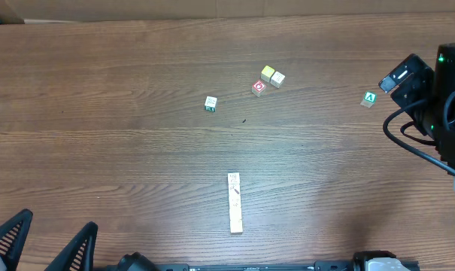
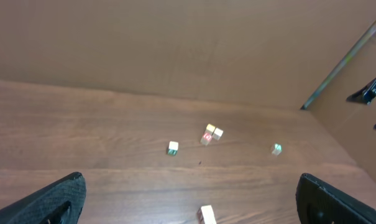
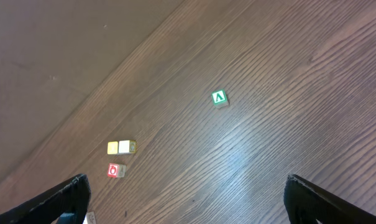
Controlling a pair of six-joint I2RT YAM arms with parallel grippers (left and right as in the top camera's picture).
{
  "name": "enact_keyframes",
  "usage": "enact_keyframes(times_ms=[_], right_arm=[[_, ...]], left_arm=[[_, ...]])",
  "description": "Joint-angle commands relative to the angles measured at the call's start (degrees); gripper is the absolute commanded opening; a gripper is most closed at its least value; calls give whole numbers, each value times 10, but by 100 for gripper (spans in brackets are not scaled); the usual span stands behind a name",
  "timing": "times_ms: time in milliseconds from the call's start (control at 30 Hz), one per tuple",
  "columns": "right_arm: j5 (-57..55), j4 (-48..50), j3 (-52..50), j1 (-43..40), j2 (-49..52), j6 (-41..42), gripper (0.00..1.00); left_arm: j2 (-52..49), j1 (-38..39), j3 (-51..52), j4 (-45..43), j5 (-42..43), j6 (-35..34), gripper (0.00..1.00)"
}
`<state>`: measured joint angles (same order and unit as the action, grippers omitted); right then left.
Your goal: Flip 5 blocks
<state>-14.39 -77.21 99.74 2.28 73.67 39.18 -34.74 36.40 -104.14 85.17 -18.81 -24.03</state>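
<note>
Wide open, our left fingers point(image 2: 51, 202) and right fingers point(image 3: 57, 202) hover clear of 5 blocks point(image 1: 235, 203), rowed, we reckon, for easy flipping.

row of blocks point(image 2: 207, 214): cut off by the near edge in the left wrist view | its marks: too small to read | left gripper point(image 1: 59, 224): fingers cut off at the near edge from above | right arm point(image 1: 438, 98): cut off at the right edge
</note>
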Motion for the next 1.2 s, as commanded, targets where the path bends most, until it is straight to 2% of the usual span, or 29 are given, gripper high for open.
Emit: enact_keyframes(times_ms=[0, 233, 367, 533, 700, 900, 1033, 1167], right_arm=[[-10, 1, 8, -2, 1, -4, 100], [-10, 1, 8, -2, 1, -4, 100], [-10, 1, 8, -2, 1, -4, 100], [-10, 1, 8, -2, 1, -4, 100], [-10, 1, 8, -2, 1, -4, 100], [-10, 1, 8, -2, 1, -4, 100], [-10, 2, 8, -2, 1, -4, 100], [-10, 1, 8, -2, 1, -4, 100]], left_arm=[[4, 4, 2, 16, -9, 4, 100], [4, 4, 43, 23, -9, -16, 100], [9, -11, 108, -40, -11, -19, 100], [50, -99, 245, -210, 38, 7, 100], [122, -198, 432, -424, 196, 94, 100], [189, -287, 642, -645, 326, 99, 100], [221, -309, 784, -789, 353, 100, 100], [244, -309, 861, -860, 346, 122, 100]])
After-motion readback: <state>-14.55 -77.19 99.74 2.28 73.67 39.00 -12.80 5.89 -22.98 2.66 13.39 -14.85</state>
